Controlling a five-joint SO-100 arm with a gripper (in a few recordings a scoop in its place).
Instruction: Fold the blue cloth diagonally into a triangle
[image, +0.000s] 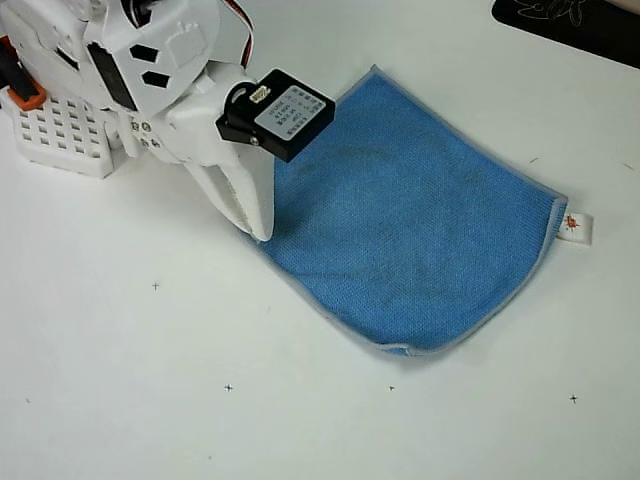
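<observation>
The blue cloth (410, 215) lies flat on the white table, a mid-blue textured piece with pale grey edging and a small white tag with a red mark (577, 226) at its right corner. My white gripper (258, 232) reaches down from the upper left, its fingertips at the cloth's left edge. A black camera module hides the cloth's upper left part. The fingers look pressed together, but whether cloth is pinched between them is hidden.
The arm's white base with a gridded block (60, 130) stands at the upper left. A black object (570, 25) sits at the top right edge. Small cross marks dot the white table (200, 400) in front.
</observation>
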